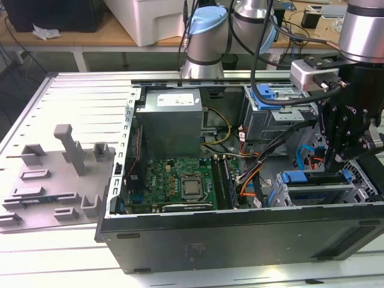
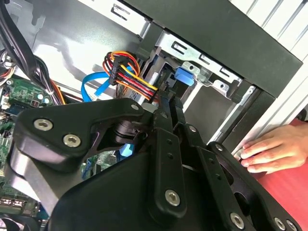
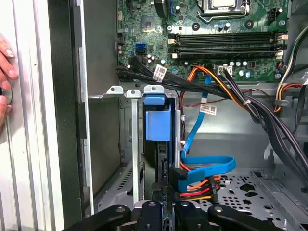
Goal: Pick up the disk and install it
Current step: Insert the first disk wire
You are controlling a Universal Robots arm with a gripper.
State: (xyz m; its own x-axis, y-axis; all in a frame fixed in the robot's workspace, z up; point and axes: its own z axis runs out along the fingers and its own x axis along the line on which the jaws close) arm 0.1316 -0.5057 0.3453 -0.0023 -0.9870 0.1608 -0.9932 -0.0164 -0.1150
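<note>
The black linked claw (image 3: 162,204) is apparently clenching the edge-on blue-railed disk (image 3: 158,120), sitting in the grey metal drive cage (image 3: 135,144); installing is proceeding; finishing is likely calling for a straight, aligned push.

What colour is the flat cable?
The cable is blue, best seen in the first wrist view.

Arm (image 1: 366,27): stood at the exterior view's right, its last link near vertical.
Tool (image 1: 333,157): hung below the wrist, pointed downward.
Fingers (image 2: 174,111): drawn nearly together, tips not meeting, in the second wrist view.
</note>
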